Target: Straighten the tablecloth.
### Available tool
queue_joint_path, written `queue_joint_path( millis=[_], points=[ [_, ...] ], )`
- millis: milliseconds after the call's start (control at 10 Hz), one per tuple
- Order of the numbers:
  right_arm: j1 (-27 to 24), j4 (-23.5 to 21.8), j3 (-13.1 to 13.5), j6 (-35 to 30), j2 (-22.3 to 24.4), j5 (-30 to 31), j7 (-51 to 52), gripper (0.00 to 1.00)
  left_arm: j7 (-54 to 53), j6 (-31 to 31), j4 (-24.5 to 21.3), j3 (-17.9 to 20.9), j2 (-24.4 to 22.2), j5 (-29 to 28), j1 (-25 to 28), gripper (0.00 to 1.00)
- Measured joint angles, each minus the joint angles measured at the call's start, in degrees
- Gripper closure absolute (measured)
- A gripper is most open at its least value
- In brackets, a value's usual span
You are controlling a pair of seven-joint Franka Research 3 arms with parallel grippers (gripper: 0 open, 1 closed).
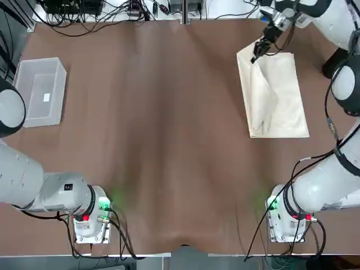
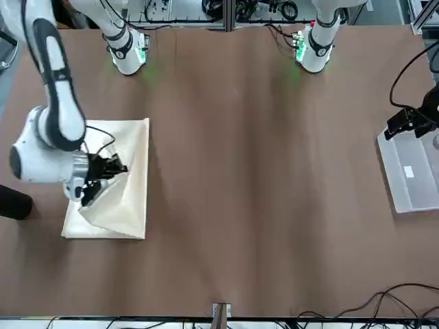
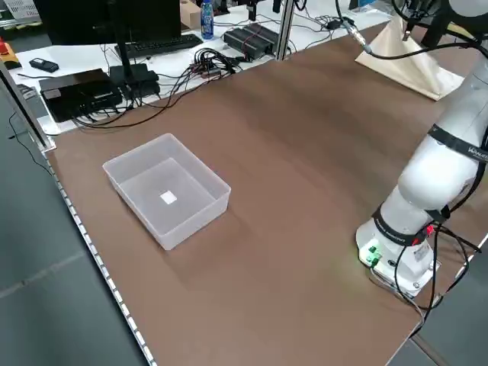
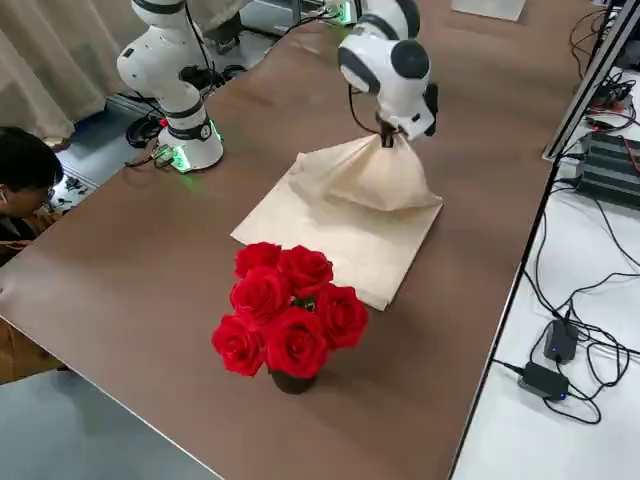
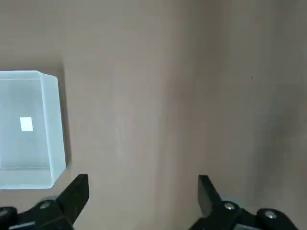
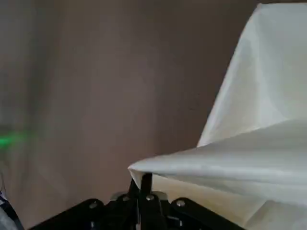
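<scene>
Tablecloth (image 1: 278, 95), a thin cream fabric sheet folded into a smallish rectangle, is sitting on the robot's right side of the brown-covered table (image 1: 157, 129), toward the far edge. The right gripper (image 1: 260, 49) has its two black fingers pinched tight on one corner of the top layer, the far corner on the side facing the table's middle, and it's holding that corner up off the table so the fabric tents up into a little peak. The rest of the folded cloth lies flat below and runs back toward the robot's base, long axis going near to far. So from the claw, the bulk of the cloth hangs down and toward the robot, and all the open table is off toward the left arm's side, which I'd guess is where that layer has to be pulled to unfold it. The left gripper (image 5: 144, 201) is parked with its fingers spread wide and holding nothing, hovering next to a clear plastic rectangular bin (image 1: 40, 90), well apart from the cloth, so the right arm is clearly the one on the job. A bunch of red roses (image 4: 285, 310) stands just beside the cloth's outer edge.
</scene>
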State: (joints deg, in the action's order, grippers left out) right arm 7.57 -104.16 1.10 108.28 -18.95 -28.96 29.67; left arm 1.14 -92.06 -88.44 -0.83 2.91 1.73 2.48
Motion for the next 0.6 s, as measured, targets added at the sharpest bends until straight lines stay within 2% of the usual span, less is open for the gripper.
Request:
queue_joint_path(
  millis=[200, 600],
  points=[
    [6.8, 0.0, 0.0, 1.7, 1.7, 0.0, -8.7, 0.98, 0.0, 0.0, 0.0, 0.0, 0.0, 0.0, 0.0, 0.0],
    [17.7, 0.0, 0.0, 6.0, 3.1, 0.0, -19.1, 0.98, 0.0, 0.0, 0.0, 0.0, 0.0, 0.0, 0.0, 0.0]
  ],
)
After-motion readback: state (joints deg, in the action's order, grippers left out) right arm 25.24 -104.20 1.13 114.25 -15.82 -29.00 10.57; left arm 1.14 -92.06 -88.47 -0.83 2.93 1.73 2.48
